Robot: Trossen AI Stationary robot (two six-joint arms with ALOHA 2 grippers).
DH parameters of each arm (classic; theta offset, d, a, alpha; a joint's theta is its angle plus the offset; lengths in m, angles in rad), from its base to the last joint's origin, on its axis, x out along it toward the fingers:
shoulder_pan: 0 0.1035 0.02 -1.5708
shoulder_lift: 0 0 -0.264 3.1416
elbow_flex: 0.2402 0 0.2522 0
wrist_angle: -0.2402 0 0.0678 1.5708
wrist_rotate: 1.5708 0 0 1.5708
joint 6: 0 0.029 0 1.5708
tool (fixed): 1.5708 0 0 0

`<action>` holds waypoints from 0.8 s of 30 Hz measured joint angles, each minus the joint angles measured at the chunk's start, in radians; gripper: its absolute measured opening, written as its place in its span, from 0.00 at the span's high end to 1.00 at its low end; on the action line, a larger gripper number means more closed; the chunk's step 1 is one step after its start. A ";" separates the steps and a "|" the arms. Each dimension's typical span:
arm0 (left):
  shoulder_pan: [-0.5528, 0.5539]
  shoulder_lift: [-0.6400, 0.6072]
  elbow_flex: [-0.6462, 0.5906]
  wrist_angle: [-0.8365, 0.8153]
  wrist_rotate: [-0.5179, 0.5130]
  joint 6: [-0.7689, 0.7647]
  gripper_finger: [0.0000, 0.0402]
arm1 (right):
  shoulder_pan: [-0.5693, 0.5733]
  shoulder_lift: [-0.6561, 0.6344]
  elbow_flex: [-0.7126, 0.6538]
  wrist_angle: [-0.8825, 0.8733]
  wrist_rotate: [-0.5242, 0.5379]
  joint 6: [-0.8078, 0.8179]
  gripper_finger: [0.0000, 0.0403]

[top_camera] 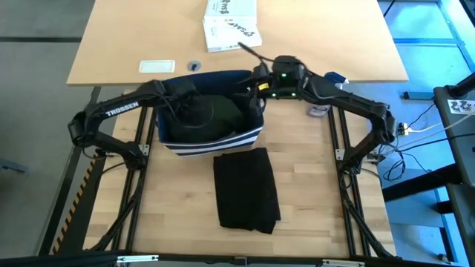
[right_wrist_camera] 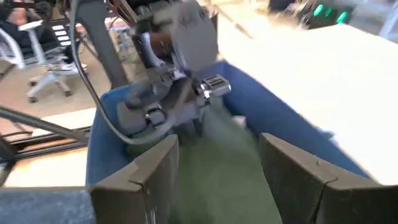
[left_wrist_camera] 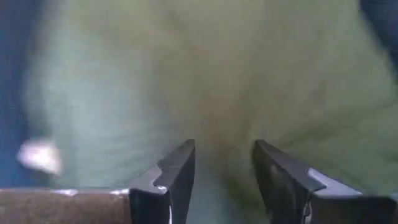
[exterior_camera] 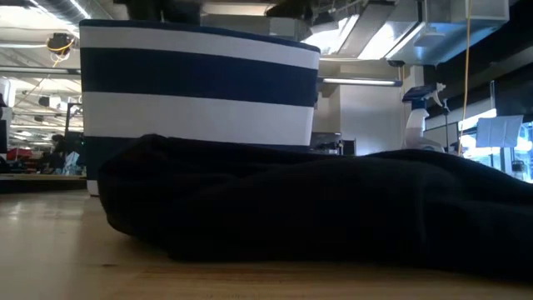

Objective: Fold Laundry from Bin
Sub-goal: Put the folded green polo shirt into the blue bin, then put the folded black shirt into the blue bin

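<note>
Inside the bin (top_camera: 211, 142) at the table's far edge, the left gripper (left_wrist_camera: 224, 180) half-closes around soft, limp green laundry (left_wrist_camera: 205, 81); pinch a raised fold; right gripper (right_wrist_camera: 217, 180) hovers open

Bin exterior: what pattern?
Dark navy bin with white horizontal stripes; clearest in the low view.

You're in a robotics lab.
Office chairs (right_wrist_camera: 46, 59), a cable-strewn floor (top_camera: 415, 133) and strip-lit benches (exterior_camera: 33, 158) surround your workbench (top_camera: 312, 200).

A pale wooden table (top_camera: 319, 185) stands on grey floor (top_camera: 37, 89), office chairs (right_wrist_camera: 46, 68) nearby.
</note>
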 joint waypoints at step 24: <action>-0.675 0.004 0.439 0.099 0.025 -0.622 0.61 | 0.229 -0.289 -0.012 -0.810 0.099 0.145 0.45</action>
